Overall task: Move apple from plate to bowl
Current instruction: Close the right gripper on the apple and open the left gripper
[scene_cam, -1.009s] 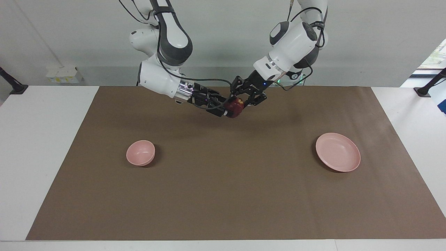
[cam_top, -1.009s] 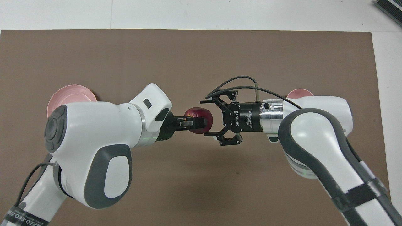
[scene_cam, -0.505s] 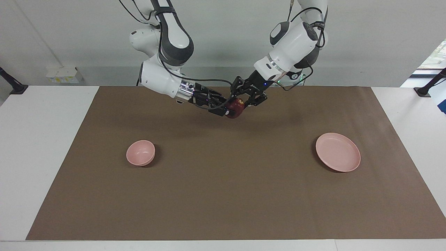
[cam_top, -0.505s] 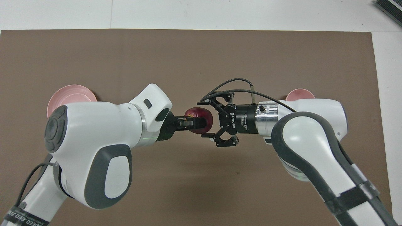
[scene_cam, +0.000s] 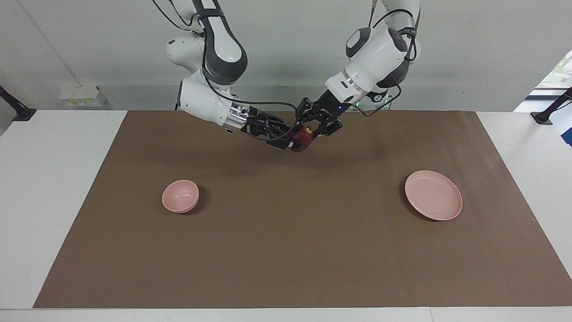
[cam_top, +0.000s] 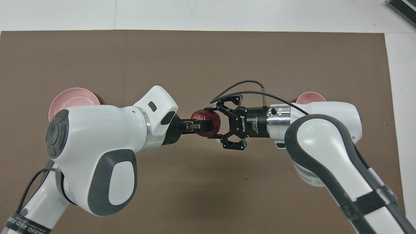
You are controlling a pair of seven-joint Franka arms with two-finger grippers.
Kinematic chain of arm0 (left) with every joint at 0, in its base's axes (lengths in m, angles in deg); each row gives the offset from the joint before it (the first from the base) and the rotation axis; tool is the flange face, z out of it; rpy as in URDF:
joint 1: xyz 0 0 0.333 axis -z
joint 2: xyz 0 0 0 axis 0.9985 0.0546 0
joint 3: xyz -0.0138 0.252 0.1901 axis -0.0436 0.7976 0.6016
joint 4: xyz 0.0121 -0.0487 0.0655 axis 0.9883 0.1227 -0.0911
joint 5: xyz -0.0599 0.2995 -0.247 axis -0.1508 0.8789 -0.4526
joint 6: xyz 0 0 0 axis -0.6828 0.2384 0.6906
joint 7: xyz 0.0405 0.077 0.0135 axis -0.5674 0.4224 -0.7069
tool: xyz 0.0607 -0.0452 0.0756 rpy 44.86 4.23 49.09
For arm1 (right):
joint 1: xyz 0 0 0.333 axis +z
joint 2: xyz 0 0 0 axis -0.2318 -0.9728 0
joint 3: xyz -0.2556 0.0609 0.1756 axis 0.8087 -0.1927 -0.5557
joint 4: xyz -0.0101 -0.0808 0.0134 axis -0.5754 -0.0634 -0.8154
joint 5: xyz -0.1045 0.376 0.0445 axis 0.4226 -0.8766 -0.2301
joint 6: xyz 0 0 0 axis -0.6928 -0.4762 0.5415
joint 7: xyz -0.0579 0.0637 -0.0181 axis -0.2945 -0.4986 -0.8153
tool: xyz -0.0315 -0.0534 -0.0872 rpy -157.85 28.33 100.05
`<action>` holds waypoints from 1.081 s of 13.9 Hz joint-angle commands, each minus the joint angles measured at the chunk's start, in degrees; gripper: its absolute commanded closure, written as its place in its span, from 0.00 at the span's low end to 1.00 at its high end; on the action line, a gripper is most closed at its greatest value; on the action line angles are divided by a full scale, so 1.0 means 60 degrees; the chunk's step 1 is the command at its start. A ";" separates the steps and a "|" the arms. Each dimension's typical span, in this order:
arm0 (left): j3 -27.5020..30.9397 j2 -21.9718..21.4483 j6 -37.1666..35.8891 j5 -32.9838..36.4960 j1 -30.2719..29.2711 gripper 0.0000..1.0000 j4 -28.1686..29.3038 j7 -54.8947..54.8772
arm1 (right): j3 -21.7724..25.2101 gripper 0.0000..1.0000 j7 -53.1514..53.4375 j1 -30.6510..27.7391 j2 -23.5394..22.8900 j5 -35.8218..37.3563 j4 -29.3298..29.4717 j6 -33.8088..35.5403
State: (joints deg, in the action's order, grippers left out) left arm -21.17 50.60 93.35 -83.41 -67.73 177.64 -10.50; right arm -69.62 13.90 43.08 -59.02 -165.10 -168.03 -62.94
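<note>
Apple (scene_cam: 302, 138) above brown mat (scene_cam: 286, 250) | my left gripper (scene_cam: 308, 135) clamps it | my right gripper (scene_cam: 292, 142) grips it too

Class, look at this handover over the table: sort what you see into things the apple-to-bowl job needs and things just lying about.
Belongs to the job:
- apple, gripped in mid-air by both grippers
- left gripper
- right gripper
- plate, now without the apple
- bowl, waiting for it

Just lying about:
- brown mat
- small white box beside the wall
</note>
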 commanded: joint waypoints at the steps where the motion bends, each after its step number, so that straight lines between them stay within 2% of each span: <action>1: 0.0079 -0.0052 -0.0047 0.0047 0.0048 0.05 -0.0055 0.0103 | 0.0001 1.00 -0.0763 -0.0945 0.0038 -0.0196 -0.0025 0.0680; 2: 0.0079 -0.0008 -0.0062 0.0047 0.0019 0.00 -0.0142 0.0103 | 0.0015 1.00 -0.0910 -0.1165 0.0052 -0.0151 -0.0025 0.0987; 6: 0.0079 0.0065 -0.0120 0.0397 -0.0128 0.00 -0.0348 0.0000 | 0.0045 1.00 -0.1116 -0.1679 0.0038 0.0405 -0.0025 0.1474; 8: 0.0182 0.0124 -0.0252 0.0894 -0.0317 0.00 -0.0348 0.0000 | 0.0030 1.00 -0.1539 -0.2087 0.0009 0.1527 -0.0039 0.1488; 12: 0.0197 0.0124 -0.1230 0.3527 -0.1136 0.00 -0.0363 0.0000 | 0.0045 1.00 -0.2447 -0.2952 -0.0225 0.3536 0.0063 0.1489; 15: 0.0182 0.0007 -0.2401 0.5331 -0.1882 0.00 -0.0726 -0.0029 | 0.0045 1.00 -0.3033 -0.3494 -0.0664 0.5572 0.0764 0.1488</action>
State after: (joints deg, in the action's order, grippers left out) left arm -19.69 50.90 84.14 -56.66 -76.17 176.13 -10.47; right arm -68.84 -1.59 24.09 -60.92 -137.19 -167.14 -54.63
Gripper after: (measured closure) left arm 0.000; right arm 0.220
